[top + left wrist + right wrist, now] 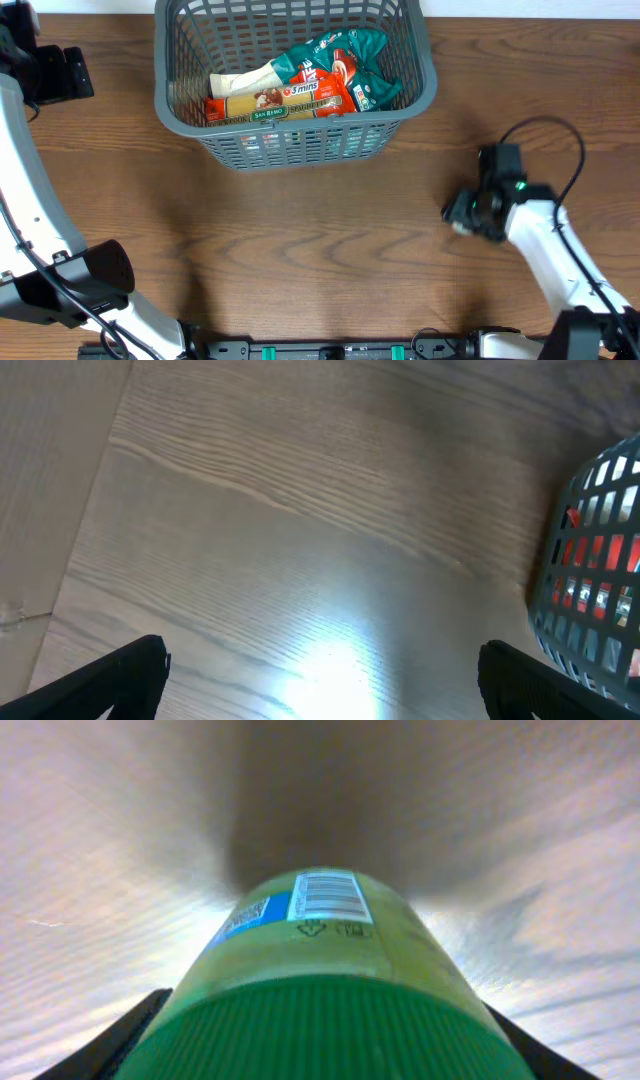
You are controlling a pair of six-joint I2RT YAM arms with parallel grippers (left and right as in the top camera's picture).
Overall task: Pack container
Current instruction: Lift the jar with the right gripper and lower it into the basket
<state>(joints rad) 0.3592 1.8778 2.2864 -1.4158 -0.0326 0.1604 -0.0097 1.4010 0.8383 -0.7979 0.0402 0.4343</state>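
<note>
**Right hand on the bottle, basket at the far edge**

My right gripper point(325, 1030) is clamped on a green-capped bottle point(320, 940), fingers point(135, 1025) tight against either side of the cap, wooden table point(330, 250) below. My left gripper point(325, 675) hangs with its jaws wide apart, nothing between them. The container point(300, 150) sits at the table's far edge, well apart from the bottle, with pasta packets point(290, 95) lying inside.
</note>
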